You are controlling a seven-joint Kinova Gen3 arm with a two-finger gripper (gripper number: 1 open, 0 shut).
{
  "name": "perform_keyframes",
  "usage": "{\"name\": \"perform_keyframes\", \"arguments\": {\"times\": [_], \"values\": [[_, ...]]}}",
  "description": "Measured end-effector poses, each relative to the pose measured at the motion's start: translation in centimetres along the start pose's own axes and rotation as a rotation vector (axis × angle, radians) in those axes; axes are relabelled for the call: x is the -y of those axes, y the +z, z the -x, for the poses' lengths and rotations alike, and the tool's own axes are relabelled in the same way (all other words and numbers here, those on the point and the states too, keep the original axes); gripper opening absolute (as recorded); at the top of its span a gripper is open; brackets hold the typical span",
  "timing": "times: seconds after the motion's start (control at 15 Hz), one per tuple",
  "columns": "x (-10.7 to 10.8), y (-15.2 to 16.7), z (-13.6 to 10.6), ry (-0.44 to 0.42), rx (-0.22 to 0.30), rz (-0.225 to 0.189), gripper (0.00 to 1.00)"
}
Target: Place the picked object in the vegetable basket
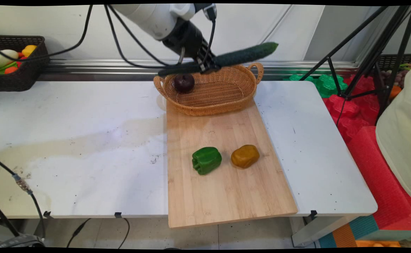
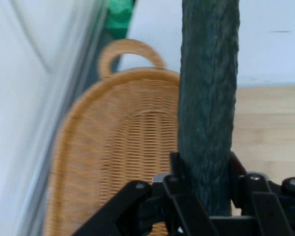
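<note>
We see a woven wicker basket [image 1: 223, 95] with two loop handles resting on the far end of a long wooden cutting board [image 1: 223, 175], which lies on the white bench [image 1: 79, 147]. Inside the basket, against its left wall, sits a single dark purple round fruit or vegetable [image 1: 184, 83]; we cannot tell what kind it is. The rest of the basket's woven floor is bare. At the far left edge of the bench stands a dark basket [image 1: 19, 70] heaped with pale, yellow, orange and green produce.

Nearer on the board, well apart from the wicker basket, a green bell pepper [image 1: 206, 160] and a yellow-brown bell pepper [image 1: 245, 156] lie close together, the green one on the left.

The arm [image 1: 149, 17] comes in from the upper left and slopes down to the right. Its gripper [image 1: 207, 65] hangs above the far rim of the wicker basket, clenched on a long dark green cucumber [image 1: 226, 59]. The cucumber is held in the air, roughly level, its right end tilted slightly upward and reaching past the basket's right handle. In the hand view we see the cucumber [image 2: 206, 98] pinched between the two fingers [image 2: 175, 169], with the wicker basket [image 2: 113, 162] below it.
</note>
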State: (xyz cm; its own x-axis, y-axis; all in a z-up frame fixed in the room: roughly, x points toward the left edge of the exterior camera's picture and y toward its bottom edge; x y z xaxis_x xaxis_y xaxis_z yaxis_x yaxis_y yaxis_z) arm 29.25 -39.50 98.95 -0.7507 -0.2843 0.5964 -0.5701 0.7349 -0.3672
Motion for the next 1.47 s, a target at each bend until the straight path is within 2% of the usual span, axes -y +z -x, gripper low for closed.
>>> {"name": "perform_keyframes", "arguments": {"times": [0.4, 0.67, 1.0, 1.47], "values": [[4.2, 1.7, -0.7, 0.066, 0.034, -0.133, 0.00], [5.9, 4.0, -0.9, 0.122, 0.067, -0.171, 0.00], [6.7, 7.3, -0.6, 0.208, 0.112, -0.157, 0.00], [6.1, 11.5, 0.9, 0.306, 0.174, -0.091, 0.00]]}}
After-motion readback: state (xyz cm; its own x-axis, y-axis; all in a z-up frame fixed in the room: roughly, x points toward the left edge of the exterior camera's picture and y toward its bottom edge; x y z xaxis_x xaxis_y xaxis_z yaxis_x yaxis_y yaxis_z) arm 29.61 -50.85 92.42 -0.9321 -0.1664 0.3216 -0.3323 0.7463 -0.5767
